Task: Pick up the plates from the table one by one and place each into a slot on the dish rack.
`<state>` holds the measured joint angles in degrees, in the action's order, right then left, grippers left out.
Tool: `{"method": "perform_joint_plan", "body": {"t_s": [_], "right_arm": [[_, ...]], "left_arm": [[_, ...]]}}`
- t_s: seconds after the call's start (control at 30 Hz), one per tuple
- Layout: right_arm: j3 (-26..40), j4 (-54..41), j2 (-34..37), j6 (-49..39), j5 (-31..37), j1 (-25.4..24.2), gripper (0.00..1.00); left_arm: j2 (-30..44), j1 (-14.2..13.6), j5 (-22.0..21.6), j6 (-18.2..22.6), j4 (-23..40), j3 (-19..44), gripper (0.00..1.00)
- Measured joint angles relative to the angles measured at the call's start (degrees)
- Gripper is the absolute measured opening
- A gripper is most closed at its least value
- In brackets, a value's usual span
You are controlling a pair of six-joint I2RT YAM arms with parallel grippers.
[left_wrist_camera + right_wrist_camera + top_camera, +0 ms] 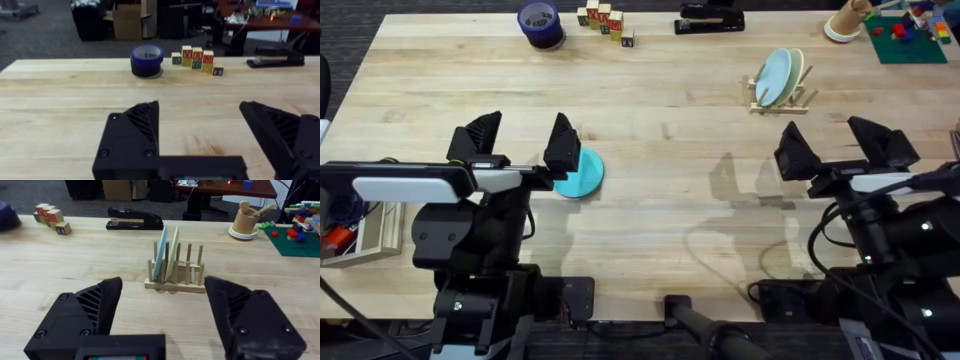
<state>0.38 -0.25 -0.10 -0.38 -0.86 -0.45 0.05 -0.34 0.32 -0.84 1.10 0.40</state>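
Observation:
A bright teal plate [584, 172] lies flat on the table [660, 110], partly hidden under my left gripper [520, 141], which hovers open just left of it. The dish rack [782, 98] stands at the far right with a pale blue plate [775, 77] and a cream plate [796, 66] upright in its slots. In the right wrist view the rack [175, 282] sits straight ahead, the blue plate [160, 254] and cream plate [172, 252] leaning between pegs. My right gripper [845, 145] is open, nearer than the rack, holding nothing.
A purple tape roll [540, 23], lettered blocks [605, 22] and a black stapler [709, 19] line the far edge. A wooden cup [847, 20] and a green brick plate [910, 40] sit far right. A wooden tray [365, 230] stands at the left edge.

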Motion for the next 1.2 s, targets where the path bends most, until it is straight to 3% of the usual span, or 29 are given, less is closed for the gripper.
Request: {"method": "perform_joint_plan", "body": {"t_s": [0.5,0.7,0.77,0.97,1.2], "right_arm": [[0.09,-0.63,0.0,-0.02,0.04,-0.11,0.993],[0.19,-0.91,0.04,-0.02,-0.24,-0.11,0.993],[1.08,-3.01,0.15,-0.03,-0.27,-0.11,0.993],[9.89,-16.99,4.5,-0.04,-1.53,-0.17,0.992],[28.44,-27.34,18.64,-0.01,-1.96,-0.22,0.993]], "left_arm": [[0.0,0.0,-0.15,-0.02,-0.04,0.0,0.995],[0.0,0.0,-0.13,-0.02,-4.71,0.08,0.993],[0.0,0.0,-0.18,-0.02,-3.24,0.43,0.993],[2.71,0.0,-1.39,-0.02,6.74,7.66,0.993],[13.78,0.0,-1.66,-0.02,10.75,20.21,0.993]]}}
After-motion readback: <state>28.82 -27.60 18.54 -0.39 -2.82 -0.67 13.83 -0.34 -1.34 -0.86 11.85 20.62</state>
